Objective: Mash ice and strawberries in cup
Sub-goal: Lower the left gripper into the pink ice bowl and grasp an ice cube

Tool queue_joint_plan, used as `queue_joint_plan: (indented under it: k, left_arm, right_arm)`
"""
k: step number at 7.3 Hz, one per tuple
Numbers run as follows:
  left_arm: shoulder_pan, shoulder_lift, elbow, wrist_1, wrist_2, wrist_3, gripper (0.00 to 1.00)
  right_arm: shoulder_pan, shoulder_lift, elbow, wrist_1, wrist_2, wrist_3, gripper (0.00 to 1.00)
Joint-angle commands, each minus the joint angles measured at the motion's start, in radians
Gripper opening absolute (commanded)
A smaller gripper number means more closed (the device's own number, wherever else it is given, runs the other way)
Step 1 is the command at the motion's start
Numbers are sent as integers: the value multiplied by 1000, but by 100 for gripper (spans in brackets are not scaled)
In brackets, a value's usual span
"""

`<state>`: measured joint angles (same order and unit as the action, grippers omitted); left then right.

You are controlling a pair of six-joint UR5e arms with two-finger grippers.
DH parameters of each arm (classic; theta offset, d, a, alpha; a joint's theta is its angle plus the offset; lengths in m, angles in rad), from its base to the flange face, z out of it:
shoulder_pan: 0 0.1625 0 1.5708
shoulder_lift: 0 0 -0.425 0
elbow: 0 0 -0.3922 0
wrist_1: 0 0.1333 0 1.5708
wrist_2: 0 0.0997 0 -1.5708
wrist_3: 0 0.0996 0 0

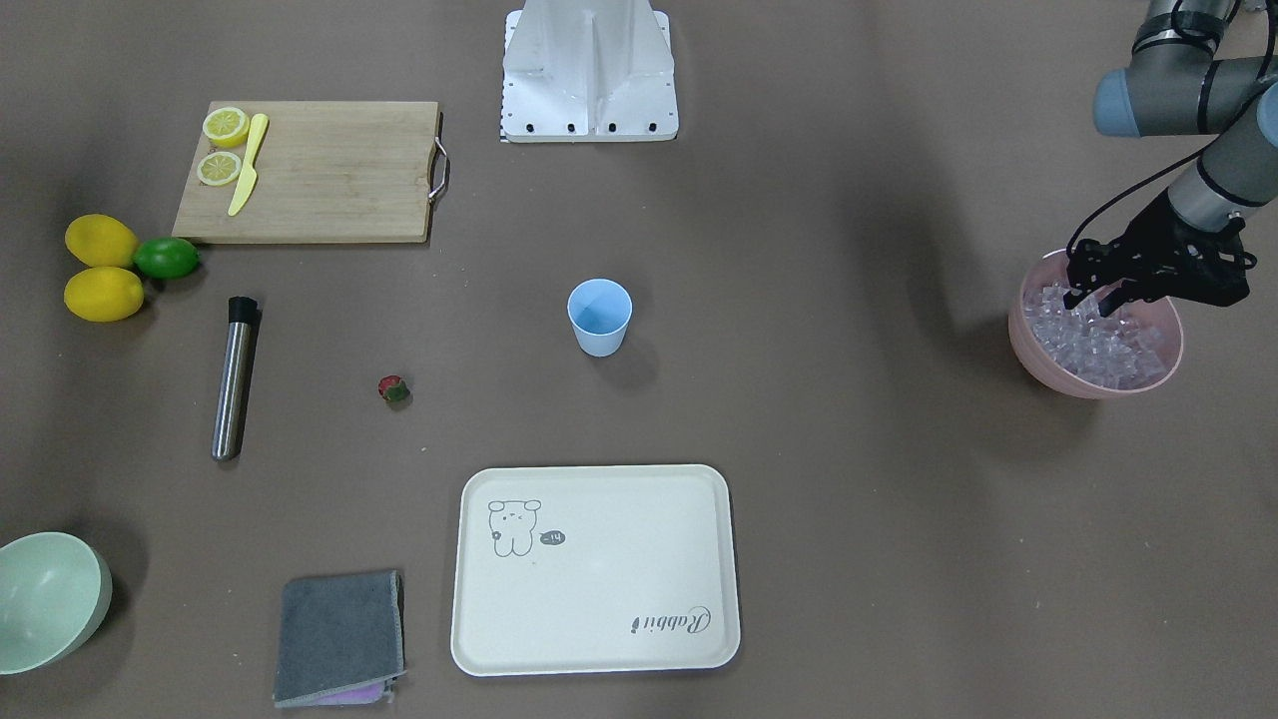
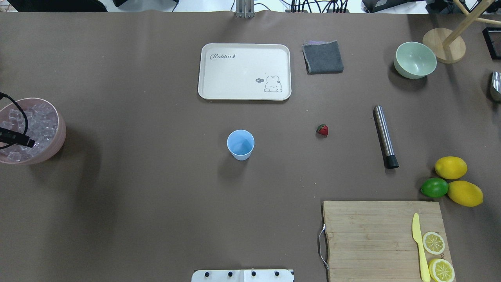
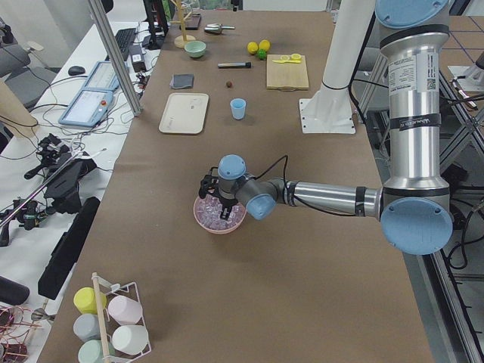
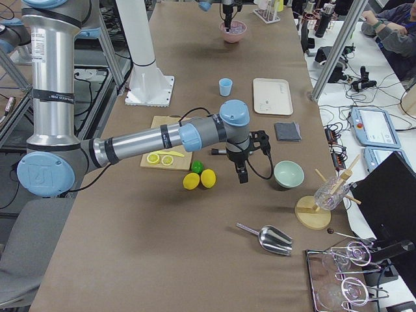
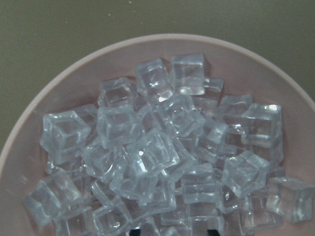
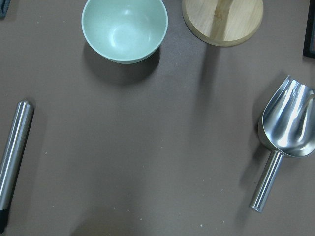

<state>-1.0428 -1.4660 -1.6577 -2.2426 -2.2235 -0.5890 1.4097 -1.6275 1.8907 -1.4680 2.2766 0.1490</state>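
- While the left gripper (image 1: 1096, 292) hangs low over the pink bowl (image 1: 1033, 352) at the left end of the bench, its jaws stand apart, their dark tips close over the cubes and gripping nothing.
- The ice (image 5: 157, 147) lies heaped in that bowl, clear cubes piled one on another up towards the rim.
- The cup (image 1: 600, 317) stands upright and mouth up in the middle of the bench, well apart from the pink bowl.
- The strawberry (image 1: 393, 388) lies on the bare bench to the right of the cup, between it and a steel muddler (image 1: 234, 377) that lies flat.
- The right gripper (image 4: 242, 174) points down above the right end of the bench, near the pale-green bowl (image 6: 124, 29). It shows only in the side view, so I cannot tell whether its jaws are open or closed.
- A steel scoop (image 6: 288, 129) lies beyond that bowl, further right still.
- A cream tray (image 1: 595, 639) sits on the far side of the cup, with a folded grey cloth (image 1: 339, 636) just to its right.
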Motion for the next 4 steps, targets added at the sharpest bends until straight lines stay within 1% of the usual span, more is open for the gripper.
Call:
queue_joint_plan:
  k: [1,2,3,4]
  left_arm:
    - [0,0,-4,0,-4,0,19]
    - [0,1,-10,0,-5,0,0]
    - [-6,4,-25,1,-10,1,0]
    - [-12,6,-49,8,-75,3,0]
  right_arm:
    - [0,0,1,0,0,0,100]
    - [0,0,-1,0,0,0,100]
    - [0,0,-1,0,0,0,100]
    - [0,-2,1,0,0,-2,100]
